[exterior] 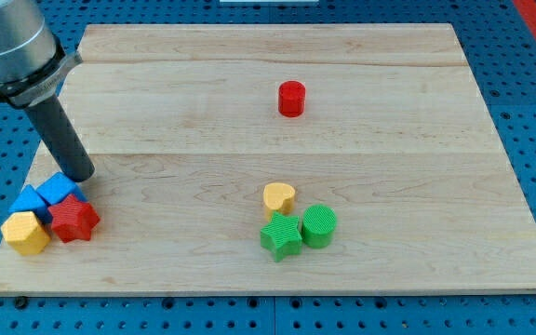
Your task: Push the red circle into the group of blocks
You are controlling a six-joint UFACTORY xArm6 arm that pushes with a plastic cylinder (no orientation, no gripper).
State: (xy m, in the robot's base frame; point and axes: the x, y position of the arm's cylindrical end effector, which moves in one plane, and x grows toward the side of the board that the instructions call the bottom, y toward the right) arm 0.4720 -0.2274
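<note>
The red circle (291, 98) stands alone on the wooden board (249, 140), right of centre toward the view's top. A group of a yellow heart (279, 197), a green star (281, 235) and a green circle (319, 225) lies below it near the view's bottom. A second group sits at the bottom left: two blue blocks (56, 191) (30, 202), a red star (74, 221) and a yellow hexagon (25, 233). My tip (79, 175) rests at the left, just above the blue blocks and far from the red circle.
The board's edges border a blue perforated surface (529, 84) on all sides. The arm's grey body (12, 46) fills the view's top left corner.
</note>
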